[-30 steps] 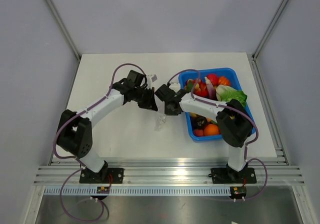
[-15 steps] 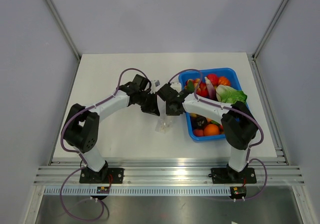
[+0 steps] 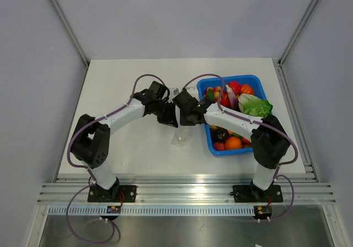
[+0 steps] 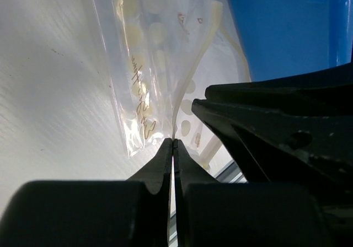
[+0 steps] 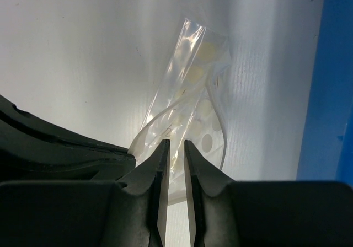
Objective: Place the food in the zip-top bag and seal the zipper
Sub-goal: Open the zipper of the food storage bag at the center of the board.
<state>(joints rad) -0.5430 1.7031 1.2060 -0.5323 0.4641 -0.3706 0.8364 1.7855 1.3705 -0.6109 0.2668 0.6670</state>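
The left jaws are pinched fully together on a thin lip of the zip-top bag [image 4: 144,65], and the film runs straight out from between their tips. The right jaws, tip to tip with them, stand a narrow slit apart. The bag's other lip runs past beneath them, outside that slit and not in their grip. With one lip in each, the mouth could be drawn open, which I judge to be the purpose. Beyond the tips the pouch trails flat and empty onto the table [image 3: 121,81]. Just outside the right jaws stands the blue tray [image 3: 230,152], where the food [image 3: 222,134], a dark round fruit, lies among other toy produce, not yet picked.
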